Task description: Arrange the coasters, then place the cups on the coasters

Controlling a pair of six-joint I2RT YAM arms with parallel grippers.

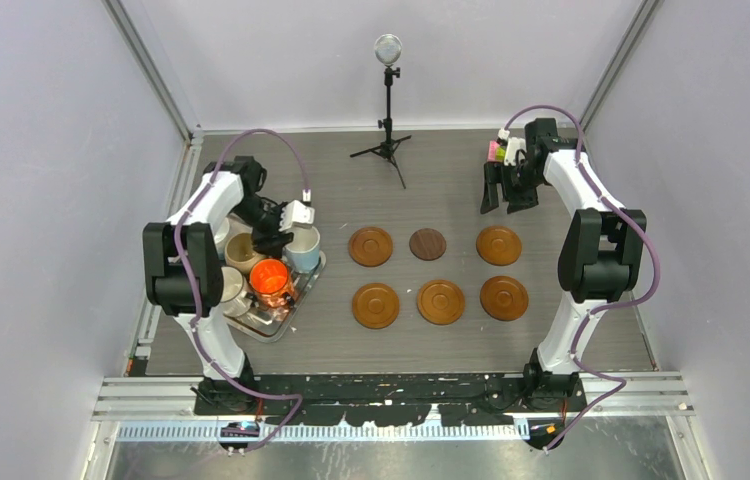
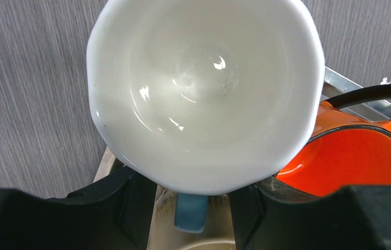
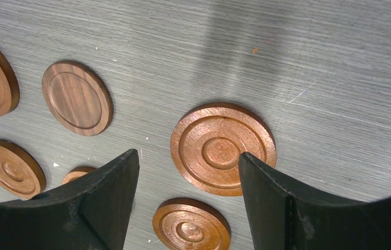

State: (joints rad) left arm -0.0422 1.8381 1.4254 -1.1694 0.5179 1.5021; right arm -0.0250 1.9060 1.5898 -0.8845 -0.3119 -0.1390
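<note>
Six coasters lie in two rows of three mid-table; five are mid-brown, such as one, and a smaller dark one is in the back row. The cups stand crowded in a silver tray at the left. My left gripper is at the light blue cup. In the left wrist view that cup shows its white inside, and its blue handle sits between my left gripper's fingers with a gap on each side. The orange cup stands beside it. My right gripper hangs open and empty above a coaster.
A lamp on a tripod stands at the back centre. A beige cup and a white cup also stand in the tray. White walls close in both sides. The right arm is raised at the back right.
</note>
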